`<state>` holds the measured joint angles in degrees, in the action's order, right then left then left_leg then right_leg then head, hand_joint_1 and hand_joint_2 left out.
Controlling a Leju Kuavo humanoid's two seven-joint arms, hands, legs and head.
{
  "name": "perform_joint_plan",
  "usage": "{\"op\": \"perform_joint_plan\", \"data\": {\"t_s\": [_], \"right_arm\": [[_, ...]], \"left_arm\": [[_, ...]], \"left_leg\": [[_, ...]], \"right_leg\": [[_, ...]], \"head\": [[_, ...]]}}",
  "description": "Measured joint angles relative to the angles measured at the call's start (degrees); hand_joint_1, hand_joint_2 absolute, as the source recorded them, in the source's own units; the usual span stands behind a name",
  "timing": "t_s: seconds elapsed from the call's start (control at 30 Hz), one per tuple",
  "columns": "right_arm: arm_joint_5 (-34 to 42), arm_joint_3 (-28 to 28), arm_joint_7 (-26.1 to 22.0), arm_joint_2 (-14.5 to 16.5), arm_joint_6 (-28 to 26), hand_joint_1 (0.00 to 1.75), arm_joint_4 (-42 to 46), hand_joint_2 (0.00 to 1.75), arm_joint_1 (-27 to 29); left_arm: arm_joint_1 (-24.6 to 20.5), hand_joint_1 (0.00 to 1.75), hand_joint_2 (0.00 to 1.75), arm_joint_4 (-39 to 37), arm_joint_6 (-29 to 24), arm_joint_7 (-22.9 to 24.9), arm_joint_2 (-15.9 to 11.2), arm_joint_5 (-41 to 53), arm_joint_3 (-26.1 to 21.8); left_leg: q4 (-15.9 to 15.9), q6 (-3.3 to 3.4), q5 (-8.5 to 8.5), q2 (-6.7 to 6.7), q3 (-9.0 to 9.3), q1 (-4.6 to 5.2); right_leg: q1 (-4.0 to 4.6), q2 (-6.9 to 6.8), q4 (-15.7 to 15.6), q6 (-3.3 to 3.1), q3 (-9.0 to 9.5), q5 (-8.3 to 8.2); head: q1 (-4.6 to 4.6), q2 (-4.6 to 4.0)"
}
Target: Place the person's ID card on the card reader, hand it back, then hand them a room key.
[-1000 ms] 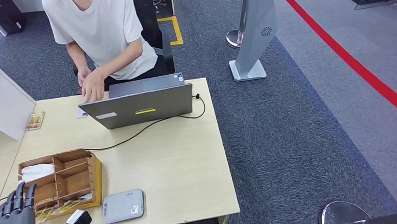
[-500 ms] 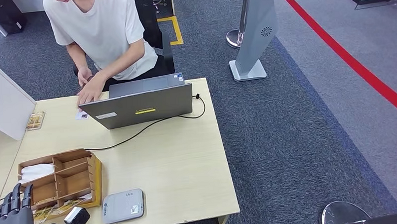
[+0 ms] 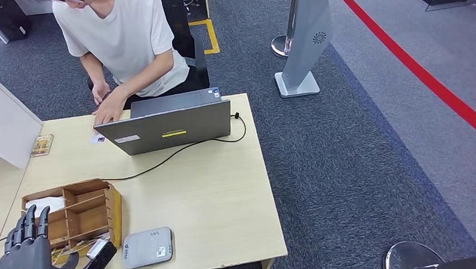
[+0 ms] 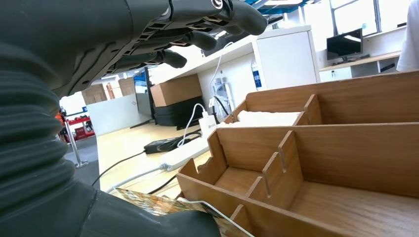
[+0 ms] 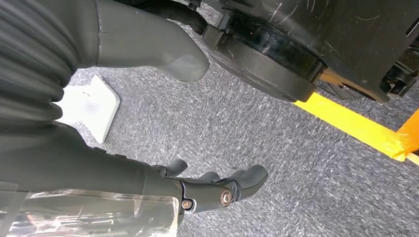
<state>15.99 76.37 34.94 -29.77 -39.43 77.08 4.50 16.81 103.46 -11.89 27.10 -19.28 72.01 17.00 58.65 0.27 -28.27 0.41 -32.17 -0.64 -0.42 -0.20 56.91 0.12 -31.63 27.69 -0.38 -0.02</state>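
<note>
Wooden organiser (image 3: pixel 77 215) sits under my left hand (image 3: pixel 26 255), fingers spread, holding nothing. I should reach across low for the ID card (image 3: pixel 97 138), clearing the laptop (image 3: pixel 169 125).

An open grey laptop (image 3: pixel 175 122) sits at the desk's (image 3: pixel 214 195) far edge, its black cable (image 3: pixel 165 161) trailing across the top. A silver floor stand (image 3: pixel 304 42), possibly a sign, rises from grey carpet (image 3: pixel 356 166) beside a red line (image 3: pixel 425 74).

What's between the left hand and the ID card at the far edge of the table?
The wooden organizer sits just ahead of the left hand. Beyond it, bare tabletop up to the ID card, which lies under the person's hand.
</note>
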Motion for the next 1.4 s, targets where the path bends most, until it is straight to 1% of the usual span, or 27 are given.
{"op": "perform_joint_plan", "data": {"t_s": [0.33,0.6,0.93,1.4], "right_arm": [[0.2,0.8,-0.3,-0.2,0.0,0.0,-0.1,1.75,-0.5],[0.2,1.1,-0.3,-0.4,0.0,0.0,-0.1,1.75,-0.5],[0.3,1.1,0.2,-0.4,0.0,0.0,-0.1,1.75,-0.6],[0.1,1.1,0.5,-0.4,0.0,0.0,-0.1,1.75,-0.7]], "left_arm": [[-1.1,0.0,1.75,-1.3,0.1,-0.6,1.2,-0.5,0.4],[-1.1,0.0,1.75,-1.6,0.6,-0.6,1.5,-0.9,0.6],[-1.2,0.0,1.75,-1.9,4.8,1.3,1.4,-4.1,1.1],[-1.2,0.0,1.75,-2.1,7.0,1.5,1.0,-6.8,1.6]], "left_leg": [[0.0,0.0,0.0,0.01,0.0,0.0],[0.0,0.0,0.0,0.0,0.0,0.0],[0.0,0.0,0.0,0.0,-0.01,0.0],[0.0,0.0,0.0,0.0,-0.01,0.0]], "right_leg": [[0.0,0.01,0.0,0.0,0.0,0.0],[0.0,0.01,0.0,0.0,0.0,0.0],[0.0,0.01,0.0,0.0,0.0,0.0],[0.0,0.01,0.0,0.0,-0.01,0.0]], "head": [[0.0,0.0],[0.01,0.0],[0.0,0.0],[0.0,0.0]]}}
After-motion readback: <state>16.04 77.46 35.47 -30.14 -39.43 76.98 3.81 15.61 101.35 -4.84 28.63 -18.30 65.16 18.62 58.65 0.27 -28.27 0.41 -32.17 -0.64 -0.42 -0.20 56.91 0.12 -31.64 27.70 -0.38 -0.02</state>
